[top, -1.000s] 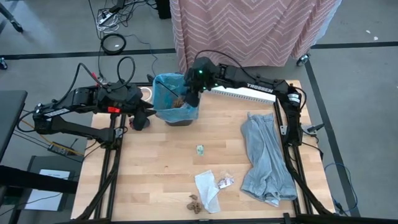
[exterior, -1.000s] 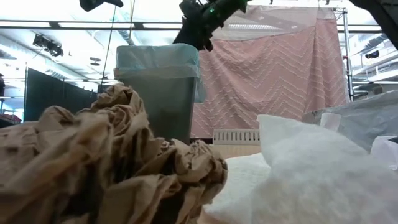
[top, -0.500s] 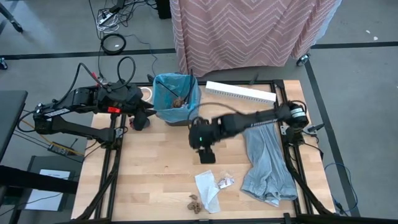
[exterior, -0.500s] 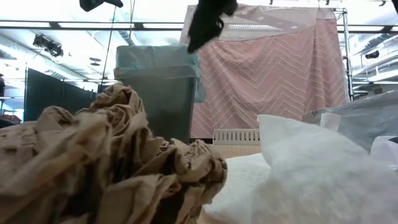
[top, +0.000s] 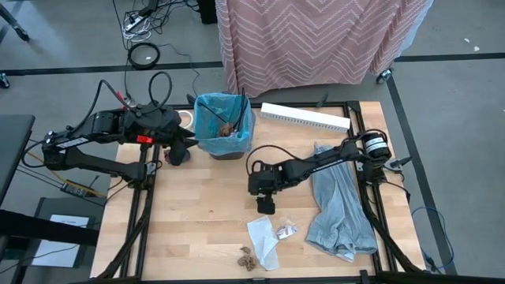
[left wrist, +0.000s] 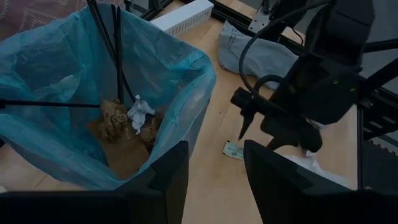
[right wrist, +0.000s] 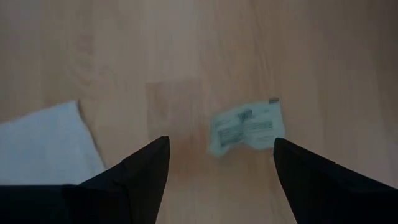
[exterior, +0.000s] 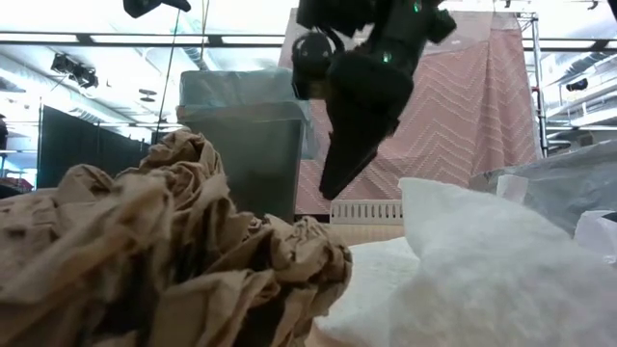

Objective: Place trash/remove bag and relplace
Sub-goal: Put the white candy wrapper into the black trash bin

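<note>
The bin (top: pixel 223 126), lined with a blue bag (left wrist: pixel 56 74), stands at the table's far side and holds brown lumps (left wrist: pixel 115 118), a white crumpled scrap (left wrist: pixel 140 111) and thin dark sticks (left wrist: pixel 118 50). A small greenish paper scrap (right wrist: pixel 245 127) lies flat on the table. My right gripper (top: pixel 267 205) is open and points down just above it, the scrap ahead between its fingers (right wrist: pixel 143 168). White paper (top: pixel 263 237), a small wrapper (top: pixel 286 230) and a brown lump (top: pixel 247 256) lie toward the near edge. My left gripper (top: pixel 183 150) waits open beside the bin's left side.
A grey cloth (top: pixel 339 201) lies along the table's right side. A long white strip (top: pixel 304 117) lies at the far edge, and a white tape ring (top: pixel 185 117) sits left of the bin. Bare wood (top: pixel 205 205) spreads between the bin and the near scraps.
My right gripper has left the bin's mouth, swung toward the table's near edge and come down over the small greenish scrap. The left arm has kept still.
</note>
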Motion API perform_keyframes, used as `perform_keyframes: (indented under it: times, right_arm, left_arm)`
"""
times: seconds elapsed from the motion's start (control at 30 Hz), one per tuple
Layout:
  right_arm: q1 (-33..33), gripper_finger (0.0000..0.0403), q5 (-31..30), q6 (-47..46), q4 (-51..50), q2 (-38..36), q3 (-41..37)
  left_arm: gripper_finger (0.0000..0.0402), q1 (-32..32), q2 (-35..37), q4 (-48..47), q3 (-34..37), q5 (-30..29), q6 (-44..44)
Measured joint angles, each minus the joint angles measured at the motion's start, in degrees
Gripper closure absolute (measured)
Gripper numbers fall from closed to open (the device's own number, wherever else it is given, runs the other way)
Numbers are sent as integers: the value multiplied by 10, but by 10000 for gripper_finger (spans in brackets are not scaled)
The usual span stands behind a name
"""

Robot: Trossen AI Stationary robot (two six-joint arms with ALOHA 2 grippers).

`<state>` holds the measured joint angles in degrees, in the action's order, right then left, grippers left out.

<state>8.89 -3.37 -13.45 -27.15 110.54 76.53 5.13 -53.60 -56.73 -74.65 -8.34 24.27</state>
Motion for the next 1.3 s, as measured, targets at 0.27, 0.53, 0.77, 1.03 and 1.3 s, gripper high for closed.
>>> perform_keyframes:
  times: [0.27, 0.53, 0.77, 1.03, 1.3]
  right_arm:
    - [-24, 131, -3, -20, 74, 0, -37]
    - [-31, 139, -14, -11, 101, 0, -43]
    - [-25, 137, -9, -19, 119, 34, -44]
    - [-22, 159, -23, -25, 112, 61, -40]
    - [-15, 360, -59, -35, 88, 44, -44]
  left_arm:
    - [239, 0, 0, 0, 0, 0, 0]
    - [239, 0, 0, 0, 0, 0, 0]
    - [239, 0, 0, 1, 0, -1, 2]
    - [240, 0, 0, 2, 0, -1, 2]
    - [239, 0, 0, 1, 0, -1, 1]
